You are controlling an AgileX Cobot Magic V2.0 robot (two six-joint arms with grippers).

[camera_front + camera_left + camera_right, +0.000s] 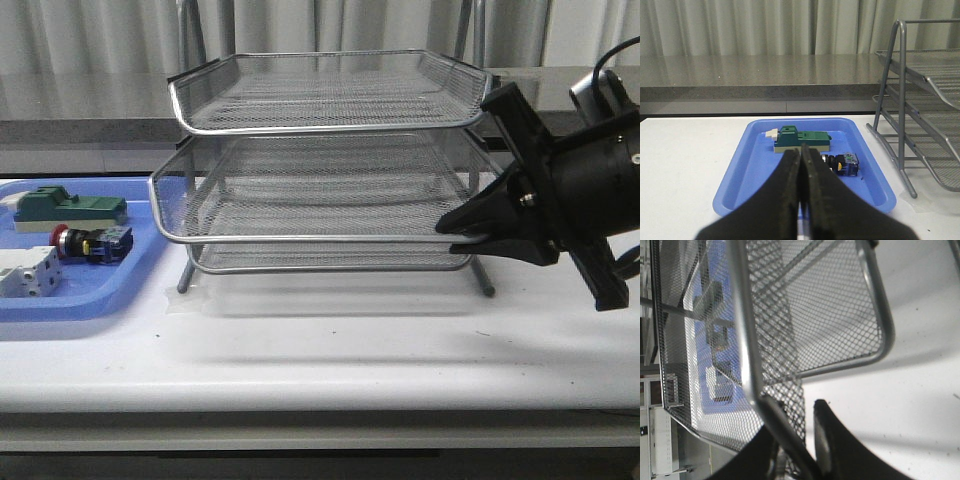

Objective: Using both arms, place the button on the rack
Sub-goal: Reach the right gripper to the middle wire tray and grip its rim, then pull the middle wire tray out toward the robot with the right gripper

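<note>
Button (92, 243) lies in blue tray (120, 296); right claw (470, 228) grips rack (320, 238) rim.

I see silver diamond-mesh rack (320, 160) on white tabletop (320, 350). Beside rack, flat blue tray (90, 300) holding red-capped, black-bodied button (92, 243) with blue-yellow rear, dark green block (70, 208), white block (28, 272). Both claws black.
</note>
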